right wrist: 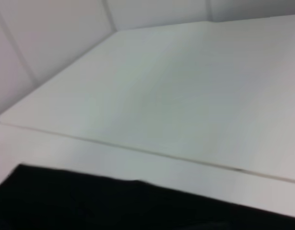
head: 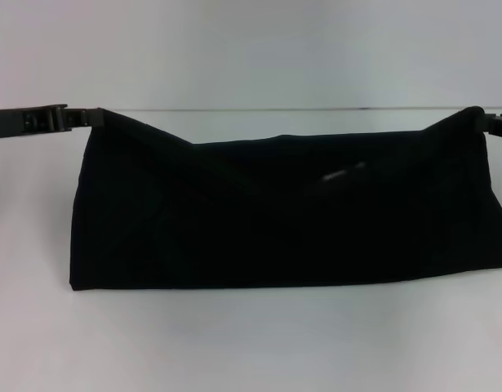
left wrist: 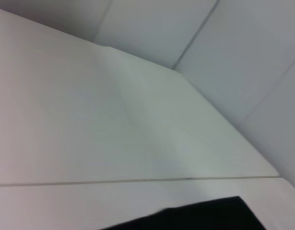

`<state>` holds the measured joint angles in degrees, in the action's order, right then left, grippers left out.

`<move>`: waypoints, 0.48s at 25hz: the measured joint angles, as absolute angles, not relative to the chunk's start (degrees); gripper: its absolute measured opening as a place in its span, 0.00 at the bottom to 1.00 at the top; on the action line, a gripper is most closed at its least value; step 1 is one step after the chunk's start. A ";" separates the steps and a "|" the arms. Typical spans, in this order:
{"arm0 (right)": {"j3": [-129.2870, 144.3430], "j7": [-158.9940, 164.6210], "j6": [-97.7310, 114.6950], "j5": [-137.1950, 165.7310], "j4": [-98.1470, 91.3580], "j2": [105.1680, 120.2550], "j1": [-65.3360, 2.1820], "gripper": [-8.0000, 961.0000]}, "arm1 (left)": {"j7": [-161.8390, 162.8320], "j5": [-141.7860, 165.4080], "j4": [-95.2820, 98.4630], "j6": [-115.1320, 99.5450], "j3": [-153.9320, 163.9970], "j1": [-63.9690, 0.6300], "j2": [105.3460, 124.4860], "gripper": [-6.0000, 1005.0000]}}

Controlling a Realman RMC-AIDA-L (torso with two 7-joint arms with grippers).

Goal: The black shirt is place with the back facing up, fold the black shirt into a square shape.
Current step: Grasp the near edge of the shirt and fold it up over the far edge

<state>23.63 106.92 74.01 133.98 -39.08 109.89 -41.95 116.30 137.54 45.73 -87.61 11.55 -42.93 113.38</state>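
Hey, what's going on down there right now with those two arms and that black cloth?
Left gripper and right gripper each pinch a far corner of the black shirt, corners raised. Shirt is a wide band. Nothing in the way.

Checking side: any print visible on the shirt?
Plain black shirt, only a faint pale mark; head view.
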 joint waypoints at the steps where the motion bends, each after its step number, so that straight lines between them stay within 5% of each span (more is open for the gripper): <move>1: 23.69 106.92 72.03 133.98 -38.03 109.89 -42.32 0.01 | 116.40 137.53 45.48 -86.05 12.26 -43.09 113.44 0.02; 12: 27.45 105.90 53.00 133.99 -28.76 110.68 -47.00 0.01 | 117.09 137.46 41.65 -70.37 18.89 -44.94 113.76 0.02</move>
